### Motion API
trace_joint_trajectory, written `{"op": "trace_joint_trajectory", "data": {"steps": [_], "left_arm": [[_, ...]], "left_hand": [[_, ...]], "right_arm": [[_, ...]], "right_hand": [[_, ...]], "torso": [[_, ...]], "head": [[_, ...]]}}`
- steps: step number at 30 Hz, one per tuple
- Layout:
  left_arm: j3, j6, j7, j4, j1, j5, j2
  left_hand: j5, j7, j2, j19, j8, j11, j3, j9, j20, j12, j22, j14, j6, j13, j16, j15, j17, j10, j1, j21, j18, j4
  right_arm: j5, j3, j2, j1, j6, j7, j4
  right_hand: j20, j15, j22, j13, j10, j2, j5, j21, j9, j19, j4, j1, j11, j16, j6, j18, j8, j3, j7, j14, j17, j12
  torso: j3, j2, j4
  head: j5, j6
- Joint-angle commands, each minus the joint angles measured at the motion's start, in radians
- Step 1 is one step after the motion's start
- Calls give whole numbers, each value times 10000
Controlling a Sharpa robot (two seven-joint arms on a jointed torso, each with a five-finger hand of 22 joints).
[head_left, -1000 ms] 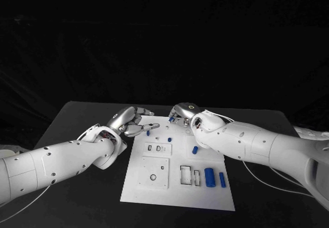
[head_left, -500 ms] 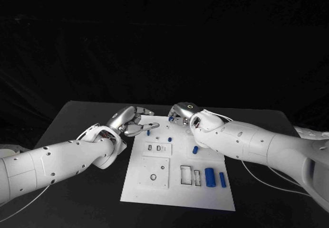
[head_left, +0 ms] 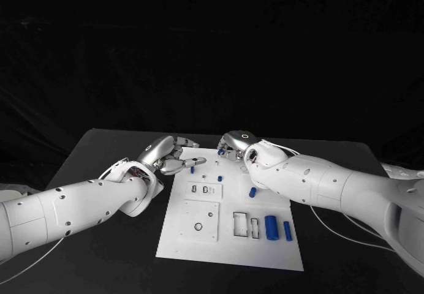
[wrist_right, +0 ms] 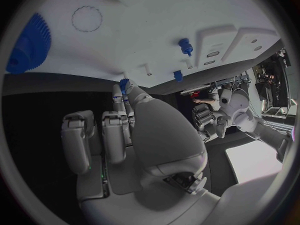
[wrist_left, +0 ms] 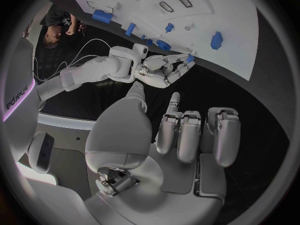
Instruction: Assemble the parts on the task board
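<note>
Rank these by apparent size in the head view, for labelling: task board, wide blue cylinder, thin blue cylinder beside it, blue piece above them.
1. task board
2. wide blue cylinder
3. thin blue cylinder
4. blue piece, though it lies farther away, so unsure.

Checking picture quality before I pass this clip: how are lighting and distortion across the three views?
Head view: dark surroundings, the white task board and both arms bright and readable, no obvious glare. Left wrist view: strong fisheye bend on the board's edges, left hand evenly lit. Right wrist view: same bending, the right hand partly in shadow, a blue gear-like part looks soft at the rim.
</note>
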Motion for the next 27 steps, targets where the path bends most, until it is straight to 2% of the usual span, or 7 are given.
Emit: {"op": "trace_joint_trajectory", "data": {"steps": [1,7,14,20,24,26,27], "left_arm": [[12,-58,42,80,32,-48,-4],[12,-71,47,120,53,-48,-12],[12,-83,29,124,65,-48,-40],[12,-79,27,92,67,-35,-13],[11,-73,28,80,68,-31,0],[11,-72,29,65,68,-30,6],[11,-73,30,57,68,-29,9]], "left_hand": [[-64,-2,89,1052,-45,68,63,-10,98,26,2633,1041,46,2631,26,45,2634,1021,3,24,-75,1],[-64,-2,89,1052,-45,68,63,-10,98,26,2633,1041,46,2631,26,45,2634,1021,3,24,-75,1],[-64,-2,89,1052,-45,68,63,-10,98,26,2633,1041,46,2631,26,45,2634,1021,3,24,-75,1],[-68,-6,113,1052,-46,65,61,-10,105,26,2633,1041,69,2631,26,44,2634,1021,17,24,-75,2],[-68,-6,113,1052,-46,65,61,-10,105,26,2633,1041,69,2631,26,44,2634,1021,17,24,-75,2],[-68,-6,113,1052,-46,65,61,-10,105,26,2633,1041,69,2631,26,44,2634,1021,17,24,-75,2],[-68,-6,113,1052,-46,65,61,-10,105,26,2633,1041,69,2631,26,44,2634,1021,17,24,-75,2]], "right_arm": [[-179,-4,54,-9,269,-71,-156],[-246,-4,113,-9,349,-92,-259],[-271,-5,141,-12,531,-157,-281],[-281,-5,156,-16,581,-220,-280],[-259,-6,142,-17,517,-303,-263],[-210,-6,111,-18,400,-342,-231],[-180,-6,90,-18,312,-347,-206]], "right_hand": [[67,42,2628,13,-76,-11,56,45,-8,1046,12,55,-32,41,-42,-142,30,52,2,1043,2635,30],[66,39,2628,13,-79,-12,56,45,-8,1046,15,53,-33,41,-43,-142,31,56,0,1043,2635,31],[50,13,2628,14,-124,-52,51,45,-16,1046,40,29,-38,41,-75,-142,24,79,-11,1043,2635,31],[49,51,2628,11,-458,-212,49,45,-87,1046,134,-58,23,41,-487,-142,-12,149,-22,1043,2635,24],[248,313,2628,21,-1168,-770,-12,45,-148,1046,319,-444,346,41,-2500,-142,-1,-105,-422,1043,2635,32],[298,324,2628,20,-1737,-1078,-13,45,-245,1046,388,-756,441,41,-4811,-142,-100,-420,-707,1043,2635,35],[306,310,2628,18,-1955,-1172,2,45,-278,1046,425,-884,467,41,-5431,-142,-144,-536,-813,1043,2635,35]], "torso": [[-9,3,-15],[-9,11,30],[-12,-8,-12],[-11,-9,6],[-12,-7,5],[-12,-10,5],[-11,-11,2]], "head": [[-2,-19],[-5,-34],[26,-63],[4,-44],[-10,-3],[-24,2],[-28,3]]}}
